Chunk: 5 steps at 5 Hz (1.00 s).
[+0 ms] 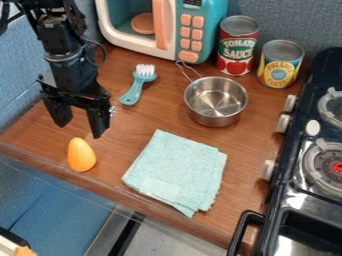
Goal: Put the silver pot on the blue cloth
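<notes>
The silver pot (216, 102) is standing upright near the blue cloth (177, 167).
The claw (81, 131) is hanging wide open and holding nothing, near the orange egg (81, 155); two cans, the red can (237, 47) and the yellow can (280, 65), are wearing printed labels with lettering and pictures behind the pot, whose handle is pointing toward the toy microwave (194, 30); a teal brush (138, 84) is lying on the bench (157, 117), and the picture edges are cutting off the microwave's top and the stove (284, 200).
</notes>
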Available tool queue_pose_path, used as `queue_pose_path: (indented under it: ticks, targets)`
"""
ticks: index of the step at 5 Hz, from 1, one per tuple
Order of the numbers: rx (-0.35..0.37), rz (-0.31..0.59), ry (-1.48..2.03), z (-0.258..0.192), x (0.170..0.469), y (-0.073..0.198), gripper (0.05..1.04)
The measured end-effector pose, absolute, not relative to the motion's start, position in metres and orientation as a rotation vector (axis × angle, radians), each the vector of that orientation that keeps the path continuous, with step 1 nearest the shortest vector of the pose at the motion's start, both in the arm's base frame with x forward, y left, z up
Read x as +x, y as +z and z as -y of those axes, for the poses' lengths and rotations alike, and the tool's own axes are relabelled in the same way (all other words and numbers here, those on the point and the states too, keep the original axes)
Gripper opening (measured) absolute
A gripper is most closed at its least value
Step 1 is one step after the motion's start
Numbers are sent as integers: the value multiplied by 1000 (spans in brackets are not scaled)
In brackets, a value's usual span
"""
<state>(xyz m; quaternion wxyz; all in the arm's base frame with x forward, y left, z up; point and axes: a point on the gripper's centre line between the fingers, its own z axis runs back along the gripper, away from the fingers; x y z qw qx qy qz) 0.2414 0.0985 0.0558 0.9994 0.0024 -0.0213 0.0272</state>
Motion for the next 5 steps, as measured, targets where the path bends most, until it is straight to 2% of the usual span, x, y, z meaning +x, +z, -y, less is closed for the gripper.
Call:
queue_pose_path:
  ticks: [1,2,3,4,5]
  targets:
    - [-5,12,51,-96,239,49,1000]
    - [20,50,-102,-59,284,69,1000]
    - [9,108,-207,-16,329,91,1000]
    - [-15,100,-296,28,364,90,1000]
    - [-24,75,-347,60,387,72,1000]
